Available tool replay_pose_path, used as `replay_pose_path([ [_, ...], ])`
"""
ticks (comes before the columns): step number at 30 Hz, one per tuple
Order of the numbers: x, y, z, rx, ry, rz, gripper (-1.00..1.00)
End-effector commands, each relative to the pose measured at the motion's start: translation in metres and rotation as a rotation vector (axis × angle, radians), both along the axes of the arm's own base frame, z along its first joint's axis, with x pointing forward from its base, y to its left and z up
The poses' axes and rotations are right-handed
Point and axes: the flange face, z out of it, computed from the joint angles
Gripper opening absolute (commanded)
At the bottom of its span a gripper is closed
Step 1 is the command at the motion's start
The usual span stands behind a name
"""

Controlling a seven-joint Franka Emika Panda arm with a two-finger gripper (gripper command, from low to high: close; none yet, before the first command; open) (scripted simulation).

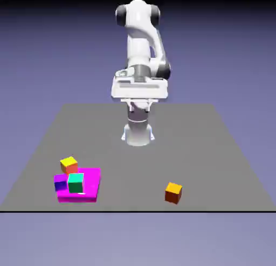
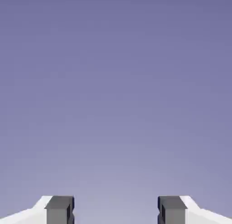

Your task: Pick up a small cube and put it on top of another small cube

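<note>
The small cube (image 1: pixel 173 192), with an orange top and darker red-orange sides, sits alone on the grey table (image 1: pixel 215 146) near its front edge, toward the exterior view's right. My gripper (image 1: pixel 139 106) hangs high above the table's far middle, well away from every cube. In the hand view the gripper (image 2: pixel 116 211) is open; its grey fingertips (image 2: pixel 60 209) stand wide apart with only the blue-violet backdrop between them. No cube shows in the hand view.
A flat magenta slab (image 1: pixel 91 176) lies at the front toward the exterior view's left. A green cube (image 1: pixel 76 182) and a purple cube (image 1: pixel 60 183) sit on it. A yellow-topped cube (image 1: pixel 69 165) stands at its far left corner.
</note>
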Motion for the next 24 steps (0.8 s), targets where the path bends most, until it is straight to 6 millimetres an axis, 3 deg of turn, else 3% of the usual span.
replay_pose_path([
  [1,0.009,0.007,-0.006,-0.026,0.042,0.032,0.00],
  [12,0.080,0.090,-0.097,-0.309,0.492,0.387,0.00],
  [18,0.100,0.133,-0.159,-0.459,0.722,0.578,0.00],
  [24,0.109,0.173,-0.224,-0.604,0.942,0.760,0.00],
])
